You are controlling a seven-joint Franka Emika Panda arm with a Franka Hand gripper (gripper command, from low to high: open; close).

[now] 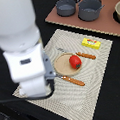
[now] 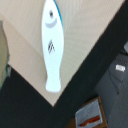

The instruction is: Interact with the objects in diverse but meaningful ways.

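So the big white Panda arm [image 1: 23,47] fills the exterior view's left and blocks its own jaws, so I can't tell if they're open or closed. Under it is a beige woven placemat [image 1: 96,69] on the dark bench [image 1: 115,101]. At 12 o'clock there's a brown tray [image 1: 84,22] with two grey pots [image 1: 90,8]. Mid-mat sits a tan plate [image 1: 63,65] with the red tomato [image 1: 74,61] on it, orange-handled cutlery [image 1: 86,56] beside it. The yellow box [image 1: 91,43] sits at 1 o'clock from the plate. The wrist view shows the white fish [image 2: 52,45] lying on the mat near its corner.
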